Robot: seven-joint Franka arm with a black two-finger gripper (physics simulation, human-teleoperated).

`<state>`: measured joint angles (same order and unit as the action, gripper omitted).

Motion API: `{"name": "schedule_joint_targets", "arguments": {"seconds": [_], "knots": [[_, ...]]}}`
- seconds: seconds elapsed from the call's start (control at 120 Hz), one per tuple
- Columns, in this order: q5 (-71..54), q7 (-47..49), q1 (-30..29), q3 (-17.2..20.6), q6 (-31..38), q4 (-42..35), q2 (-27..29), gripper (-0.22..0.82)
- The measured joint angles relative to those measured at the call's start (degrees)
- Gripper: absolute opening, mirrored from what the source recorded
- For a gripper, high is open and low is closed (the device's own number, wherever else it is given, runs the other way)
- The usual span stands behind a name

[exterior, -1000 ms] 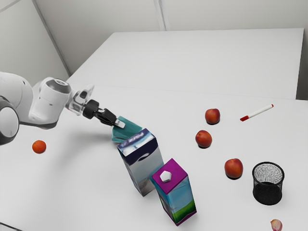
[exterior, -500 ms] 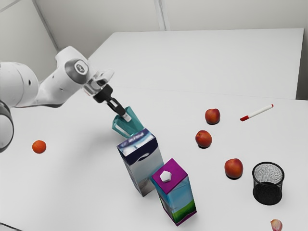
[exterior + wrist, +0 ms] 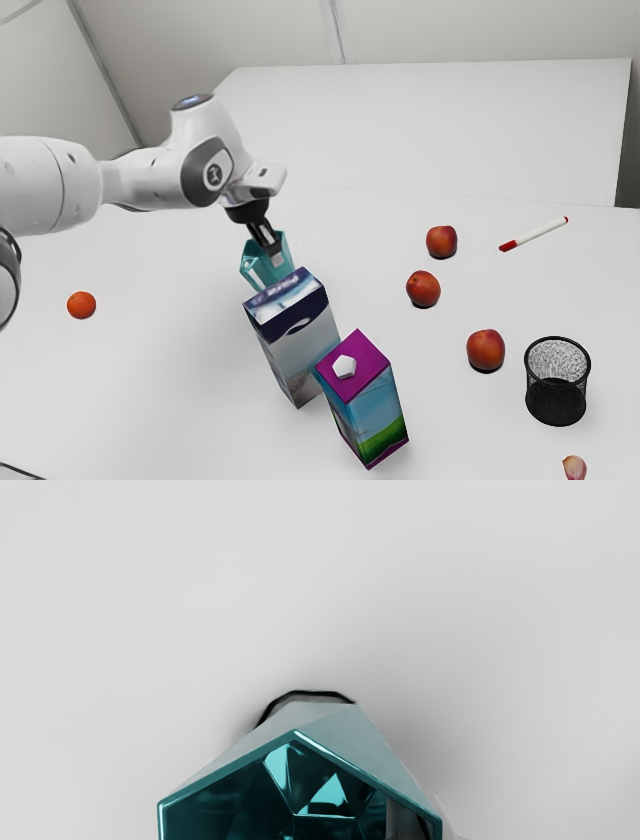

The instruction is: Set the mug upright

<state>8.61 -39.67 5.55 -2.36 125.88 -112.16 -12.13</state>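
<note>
The hand [image 3: 276, 258] clamps the mug [image 3: 257, 271], whose lower part a carton [image 3: 300, 350] partly hides

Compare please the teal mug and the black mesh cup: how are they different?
The teal mug has smooth, solid faceted walls; the black mesh cup has mesh walls.
The teal mug's rim is angular; the black mesh cup's is round.
The gripper holds the teal mug; the black mesh cup stands free.
Both are open, hollow containers.
</note>
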Motion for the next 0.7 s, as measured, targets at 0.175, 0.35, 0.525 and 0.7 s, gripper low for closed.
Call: {"name": "schedule_joint_targets", "arguments": {"seconds": [0.175, 0.35, 0.525, 0.7], "knots": [[-2.8, 5.37, 1.03, 0.01, 1.89, -0.27, -0.6, -0.18], [-3.51, 9.32, 2.04, 0.0, 2.73, -0.32, -0.88, 0.01], [-3.65, 12.25, 2.11, -0.01, 3.06, -0.45, -0.58, 0.24], [-3.68, 14.42, 2.93, 0.07, 3.08, -0.45, 2.65, 0.4]]}}
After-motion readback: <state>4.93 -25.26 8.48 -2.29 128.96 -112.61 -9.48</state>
